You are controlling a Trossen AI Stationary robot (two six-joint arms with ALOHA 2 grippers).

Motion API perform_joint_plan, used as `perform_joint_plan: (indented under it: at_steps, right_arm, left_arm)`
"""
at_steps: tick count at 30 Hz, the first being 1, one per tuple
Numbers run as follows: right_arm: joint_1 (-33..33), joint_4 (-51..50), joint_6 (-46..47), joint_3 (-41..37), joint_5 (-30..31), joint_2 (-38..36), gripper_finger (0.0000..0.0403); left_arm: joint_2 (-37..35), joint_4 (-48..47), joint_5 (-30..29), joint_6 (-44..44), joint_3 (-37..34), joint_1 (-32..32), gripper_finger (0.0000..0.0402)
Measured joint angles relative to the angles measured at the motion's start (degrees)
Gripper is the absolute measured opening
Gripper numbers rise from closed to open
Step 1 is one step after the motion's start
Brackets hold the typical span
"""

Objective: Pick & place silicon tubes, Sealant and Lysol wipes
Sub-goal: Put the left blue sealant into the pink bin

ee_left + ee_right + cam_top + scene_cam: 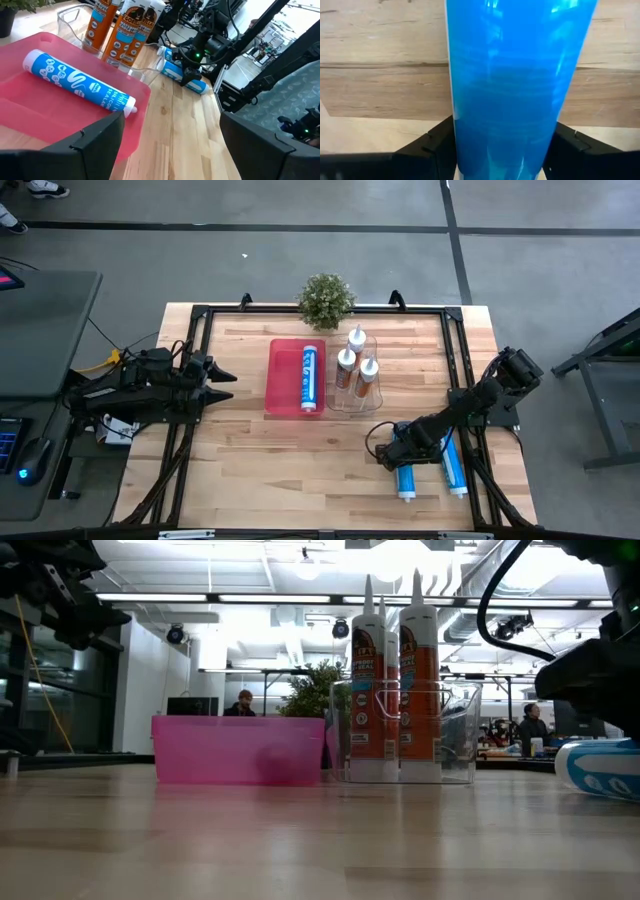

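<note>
My right gripper (392,452) is low over the table's near right part, shut on a blue sealant tube (405,480), which fills the right wrist view (505,85). A second blue tube (453,465) lies on the table beside it. A third blue tube (310,377) lies in the pink tray (282,380); it also shows in the left wrist view (80,85). Three orange-labelled tubes (355,365) stand upright in a clear bin (372,402). My left gripper (225,375) waits open and empty left of the tray. My right gripper has the blue tube's body (465,125) between its two fingers (437,142), one on each long side. The fingers come from above, pointing down, and lie across the tube. In the low view the tube (600,770) lies level, at or just above the table top.
A small potted plant (326,300) stands at the far edge behind the tray and bin. Black frame rails (455,370) run along the table's sides. Bare wood (290,470) lies in front of the tray.
</note>
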Motion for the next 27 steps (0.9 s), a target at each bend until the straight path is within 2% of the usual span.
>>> perform_joint_plan:
  at_steps: [12, 18, 21, 27]
  right_arm:
    - [0.47, 1.20, -3.80, -0.31, 1.95, -2.24, 0.0209]
    - [2.26, 1.96, -4.87, -0.42, 10.99, -7.60, 0.0209]
    - [2.48, 3.90, -6.90, -0.42, 13.61, -9.29, 0.0209]
    - [2.46, 17.22, -13.15, -0.37, 19.92, -10.21, 0.0209]
  left_arm:
    - [-0.02, -0.39, -2.01, -0.79, 0.00, 0.02, 0.0324]
    - [-0.02, -0.37, -1.98, -0.74, 0.02, 0.00, 0.0324]
    - [-0.02, -0.39, -1.96, -0.72, 0.02, 0.02, 0.0324]
    - [-0.02, -0.37, -1.86, -0.68, 0.02, 0.02, 0.0324]
